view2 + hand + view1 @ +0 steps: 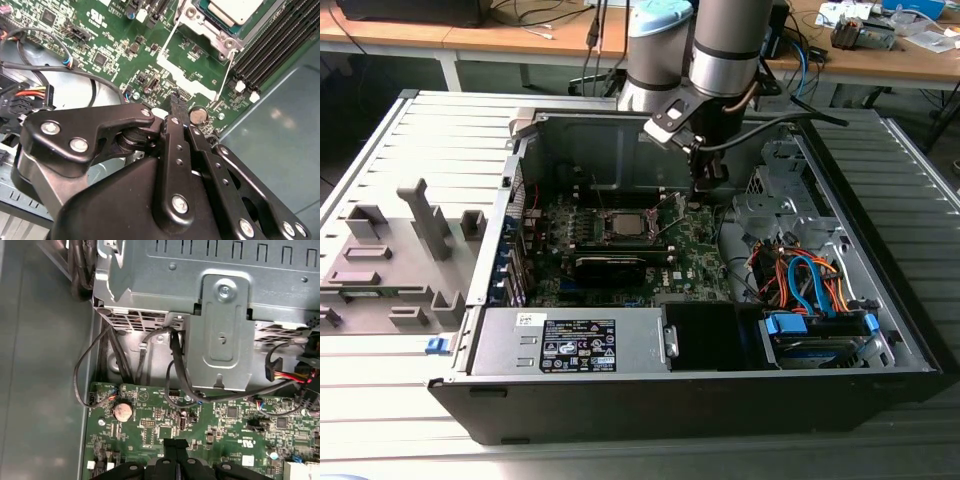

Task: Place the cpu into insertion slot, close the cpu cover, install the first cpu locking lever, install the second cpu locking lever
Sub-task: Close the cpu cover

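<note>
Second wrist view: tool (176,106) pressed together, gripping nothing, over the white-lettered motherboard (115,45) near the cpu (235,9).

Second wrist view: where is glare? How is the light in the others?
Second wrist view: glare whitens the small square silver-grey cpu and glints on screws of the black metal hand; exterior view: the open black computer case is dim inside; first wrist view: the grey metal cage is evenly lit.
</note>
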